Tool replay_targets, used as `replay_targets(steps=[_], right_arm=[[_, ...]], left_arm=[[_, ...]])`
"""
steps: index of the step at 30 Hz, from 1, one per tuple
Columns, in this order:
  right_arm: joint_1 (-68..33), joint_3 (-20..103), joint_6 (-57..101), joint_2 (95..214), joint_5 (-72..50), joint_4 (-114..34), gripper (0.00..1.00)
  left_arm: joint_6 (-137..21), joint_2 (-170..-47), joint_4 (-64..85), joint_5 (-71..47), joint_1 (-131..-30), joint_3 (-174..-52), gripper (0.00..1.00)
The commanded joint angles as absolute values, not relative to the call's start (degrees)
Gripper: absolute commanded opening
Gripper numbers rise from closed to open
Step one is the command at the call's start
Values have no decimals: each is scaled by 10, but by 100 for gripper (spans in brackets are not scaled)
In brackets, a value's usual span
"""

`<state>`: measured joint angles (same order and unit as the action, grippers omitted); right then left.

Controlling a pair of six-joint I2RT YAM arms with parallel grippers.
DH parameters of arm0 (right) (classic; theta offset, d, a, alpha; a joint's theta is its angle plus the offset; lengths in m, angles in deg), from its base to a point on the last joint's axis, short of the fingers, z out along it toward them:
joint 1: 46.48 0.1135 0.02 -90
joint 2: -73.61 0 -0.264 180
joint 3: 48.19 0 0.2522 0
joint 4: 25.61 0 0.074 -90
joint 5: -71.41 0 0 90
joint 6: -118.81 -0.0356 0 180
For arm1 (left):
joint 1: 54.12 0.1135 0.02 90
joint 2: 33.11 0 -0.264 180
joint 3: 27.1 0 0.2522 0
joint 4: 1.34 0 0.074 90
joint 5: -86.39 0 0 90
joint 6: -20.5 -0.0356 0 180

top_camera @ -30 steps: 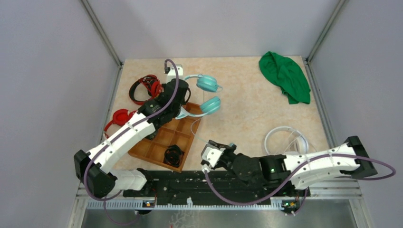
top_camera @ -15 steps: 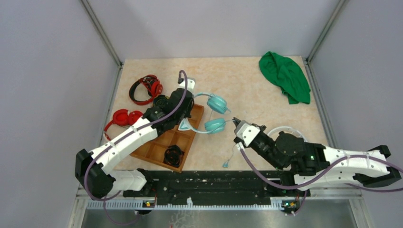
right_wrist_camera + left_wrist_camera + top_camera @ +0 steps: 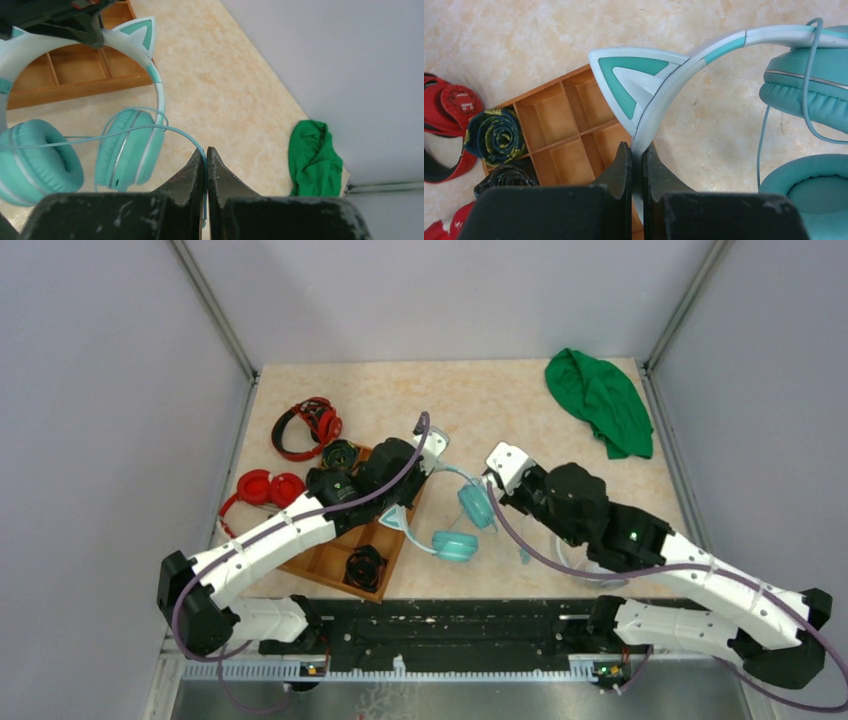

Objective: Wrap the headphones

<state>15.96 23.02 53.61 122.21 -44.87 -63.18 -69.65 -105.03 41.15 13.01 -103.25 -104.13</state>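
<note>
Gripping the pale headband [image 3: 724, 42] just below one cat ear, the left tool [image 3: 637, 147] has its jaws closed hard on the headphones [image 3: 455, 545]. These sit between the two arms at the right edge of the wooden tray [image 3: 330, 555], over the bare desk [image 3: 520, 410]; whether the teal ear cups [image 3: 131, 150] touch the desk I cannot tell. That hold seems meant to anchor the frame so it does not swing. The right tool [image 3: 206, 152] is pinched shut on the thin cable [image 3: 165, 128], which runs from its tips in a loop across the nearer cup. Holding the cord taut and apart from the frame lets it be led around the band or cups, so I judge the winding is under way, with loose cable left to take up.
</note>
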Motion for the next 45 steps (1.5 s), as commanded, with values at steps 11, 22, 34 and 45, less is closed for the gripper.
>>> replay_targets(steps=[11, 22, 34, 45], right_arm=[[-19, 166, 421, 1277, -224, -595, 0], [-24, 77, 327, 1225, -181, -553, 21], [-86, 91, 218, 1147, -135, -549, 55], [-136, 17, 156, 1213, -33, -390, 74]], left_arm=[[-723, -1007, 406, -28, -1035, -1077, 0], [-699, -983, 383, -97, -1034, -1075, 0], [-622, -976, 442, -3, -1013, -1185, 0], [-575, -997, 504, 76, -1013, -1329, 0]])
